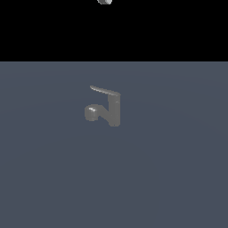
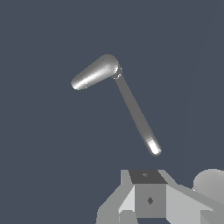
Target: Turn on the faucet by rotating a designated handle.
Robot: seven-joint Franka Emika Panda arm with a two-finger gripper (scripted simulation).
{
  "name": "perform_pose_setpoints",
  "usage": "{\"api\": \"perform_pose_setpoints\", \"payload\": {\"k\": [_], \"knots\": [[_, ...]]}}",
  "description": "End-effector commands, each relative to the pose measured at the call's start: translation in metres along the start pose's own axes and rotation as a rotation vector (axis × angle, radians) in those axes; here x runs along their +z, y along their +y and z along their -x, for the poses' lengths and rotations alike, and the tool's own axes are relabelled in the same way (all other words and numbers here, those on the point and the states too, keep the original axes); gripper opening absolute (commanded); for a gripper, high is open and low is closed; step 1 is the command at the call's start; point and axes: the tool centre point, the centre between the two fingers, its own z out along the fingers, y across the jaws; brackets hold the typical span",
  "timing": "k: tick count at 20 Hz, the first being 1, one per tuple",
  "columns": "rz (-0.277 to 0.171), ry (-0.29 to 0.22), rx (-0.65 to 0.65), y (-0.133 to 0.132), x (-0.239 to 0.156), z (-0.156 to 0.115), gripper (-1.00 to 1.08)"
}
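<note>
The faucet (image 1: 114, 109) stands alone in the middle of the floor, dull grey, with an upright body. Its handle (image 1: 103, 90) is a thin blade sticking out from the top toward the exterior view's left. Below it the slanted arm ends in the rounded spout head (image 1: 91, 112). From above, the wrist view shows the handle (image 2: 93, 73) as a broad tapered blade, with the narrow spout arm (image 2: 138, 116) running off from under it. My gripper (image 2: 148, 197) hangs well above the faucet and touches nothing. Only a sliver of the gripper (image 1: 105, 1) shows in the exterior view, and its jaws are not readable.
A flat blue-grey floor (image 1: 178, 178) surrounds the faucet on all sides. Behind it the exterior view is black. A rounded grey part of the arm (image 2: 212, 181) sits beside the gripper in the wrist view.
</note>
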Motion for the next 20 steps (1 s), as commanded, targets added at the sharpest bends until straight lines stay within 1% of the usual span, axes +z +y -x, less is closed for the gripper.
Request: {"api": "perform_pose_setpoints", "payload": {"k": [1, 6, 11, 15, 20], "knots": [[-0.002, -0.008, 0.081, -0.012, 0.013, -0.015, -1.0], [0.003, -0.011, 0.24, -0.033, 0.041, -0.044, -1.0], [0.015, 0.001, 0.397, -0.052, 0.071, -0.073, -1.0], [0.026, 0.023, 0.518, -0.066, 0.097, -0.094, -1.0], [0.039, 0.066, 0.663, -0.082, 0.13, -0.118, -1.0]]}}
